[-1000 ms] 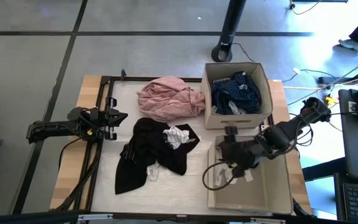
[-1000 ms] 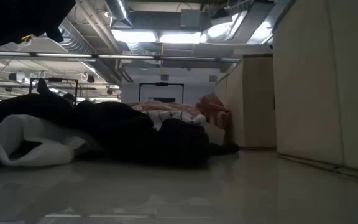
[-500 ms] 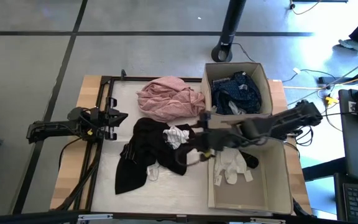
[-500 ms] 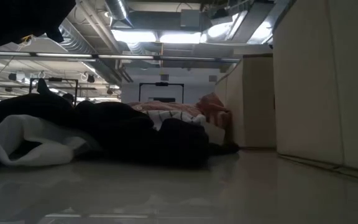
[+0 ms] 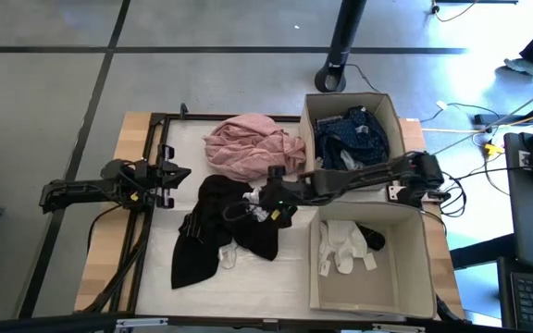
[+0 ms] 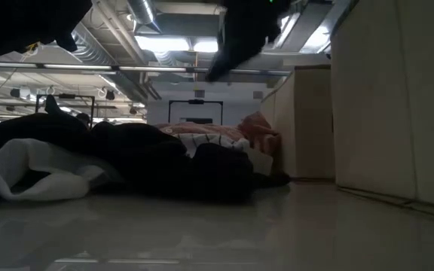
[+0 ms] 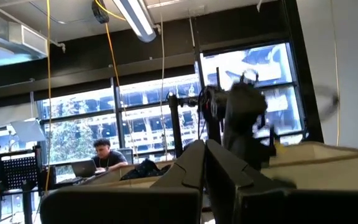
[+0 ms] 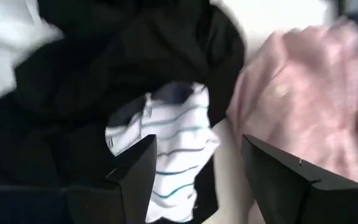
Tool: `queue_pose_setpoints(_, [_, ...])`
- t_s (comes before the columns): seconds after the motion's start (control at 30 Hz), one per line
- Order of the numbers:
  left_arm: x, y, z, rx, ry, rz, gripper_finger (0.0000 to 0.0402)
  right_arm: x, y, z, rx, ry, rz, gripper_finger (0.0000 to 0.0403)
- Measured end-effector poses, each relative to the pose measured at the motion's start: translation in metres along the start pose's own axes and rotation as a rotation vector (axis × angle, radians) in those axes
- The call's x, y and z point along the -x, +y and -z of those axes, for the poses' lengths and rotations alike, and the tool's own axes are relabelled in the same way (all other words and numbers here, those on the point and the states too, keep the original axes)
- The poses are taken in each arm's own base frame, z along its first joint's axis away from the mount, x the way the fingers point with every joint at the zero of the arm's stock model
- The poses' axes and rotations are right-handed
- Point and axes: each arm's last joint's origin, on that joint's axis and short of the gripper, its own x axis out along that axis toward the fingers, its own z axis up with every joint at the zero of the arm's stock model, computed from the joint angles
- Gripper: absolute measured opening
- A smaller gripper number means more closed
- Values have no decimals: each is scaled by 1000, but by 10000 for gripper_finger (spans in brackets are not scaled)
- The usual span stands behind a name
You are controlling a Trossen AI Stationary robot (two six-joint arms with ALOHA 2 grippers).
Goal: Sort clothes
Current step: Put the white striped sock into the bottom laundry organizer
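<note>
A black pile point(image 5: 213, 227) lies mid-table with a small white striped piece point(image 8: 169, 149) on its far right part and a white sock point(image 5: 228, 257) on its near part. A pink piece point(image 5: 248, 148) lies beyond it. My right gripper point(image 5: 269, 198) is open and empty, above the striped piece; in the right wrist view point(image 8: 196, 143) its fingers stand on either side of that piece, well above it. The low view shows it high over the pile point(image 6: 239, 30). My left gripper point(image 5: 176, 173) waits shut at the table's left.
The far cardboard box point(image 5: 389, 111) holds a dark navy piece and blue plaid cloth. The near box point(image 5: 415, 277) holds white socks point(image 5: 340, 248) and a small black piece. A black frame point(image 5: 155, 125) runs along the table's left and far sides.
My right gripper has gone from above the near box toward the table's left and a little farther back, ending above the black pile and the striped piece. The white socks stay lying in the near box.
</note>
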Motion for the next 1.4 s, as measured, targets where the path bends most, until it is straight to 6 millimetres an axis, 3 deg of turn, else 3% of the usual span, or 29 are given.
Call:
queue_pose_setpoints(0.3, [0,0,0,0,4,1,5,-49,-5,23,-27,167,-26,232])
queue_pose_setpoints(0.6, [0,0,1,0,7,1,5,-63,-3,28,-30,186,-75,223])
queue_pose_setpoints(0.73, [0,0,1,1,9,2,5,-66,-2,29,-23,190,-70,174])
queue_pose_setpoints(0.93, [0,0,1,1,9,2,5,-73,0,31,35,200,-77,57])
queue_pose_setpoints(1.03, [0,0,1,1,10,2,5,-73,0,31,74,197,-81,12])
queue_pose_setpoints(1.17, [0,0,1,1,11,2,5,-66,-1,30,89,195,-84,24])
queue_pose_setpoints(1.4, [0,0,1,0,10,2,5,-9,-1,10,126,87,-38,7])
